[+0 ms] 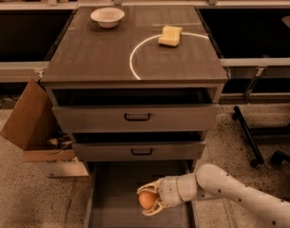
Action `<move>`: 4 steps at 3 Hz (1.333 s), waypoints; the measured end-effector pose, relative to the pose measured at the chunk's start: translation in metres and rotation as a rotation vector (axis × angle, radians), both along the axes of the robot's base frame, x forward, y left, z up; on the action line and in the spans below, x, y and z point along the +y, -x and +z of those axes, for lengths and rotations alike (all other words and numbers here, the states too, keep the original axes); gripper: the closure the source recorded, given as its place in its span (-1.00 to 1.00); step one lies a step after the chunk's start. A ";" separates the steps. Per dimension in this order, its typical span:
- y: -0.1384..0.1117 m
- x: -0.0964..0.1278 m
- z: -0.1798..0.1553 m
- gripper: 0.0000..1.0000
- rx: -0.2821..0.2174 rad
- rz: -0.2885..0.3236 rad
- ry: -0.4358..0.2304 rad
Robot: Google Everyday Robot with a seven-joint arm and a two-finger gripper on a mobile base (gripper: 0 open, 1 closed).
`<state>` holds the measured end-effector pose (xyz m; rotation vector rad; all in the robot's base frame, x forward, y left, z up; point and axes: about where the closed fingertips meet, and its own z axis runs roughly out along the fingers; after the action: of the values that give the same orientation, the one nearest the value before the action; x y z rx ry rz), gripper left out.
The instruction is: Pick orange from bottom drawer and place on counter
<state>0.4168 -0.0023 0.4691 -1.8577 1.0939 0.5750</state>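
Observation:
The orange [146, 200] is small and round and sits between the pale fingers of my gripper [148, 198], over the open bottom drawer [111, 198], a flat grey tray at the foot of the cabinet. My white arm [230, 191] reaches in from the lower right. The gripper is shut on the orange. The counter [97, 51] is the dark wood-grain cabinet top above, marked with a thin white arc.
A white bowl [107, 16] and a pale yellow sponge [170, 35] lie on the counter. Two shallower drawers with black handles [137, 117] stand partly open above the bottom drawer. A cardboard box [33, 127] sits left; chair legs [251, 137] are right.

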 end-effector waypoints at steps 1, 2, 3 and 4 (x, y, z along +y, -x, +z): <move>-0.018 -0.007 0.028 1.00 -0.034 0.004 -0.012; -0.048 -0.028 0.081 1.00 -0.105 -0.021 -0.011; -0.082 -0.059 0.166 1.00 -0.248 -0.057 0.002; -0.082 -0.059 0.166 1.00 -0.248 -0.057 0.002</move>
<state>0.4985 -0.0612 0.6351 -1.8368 0.9787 0.3004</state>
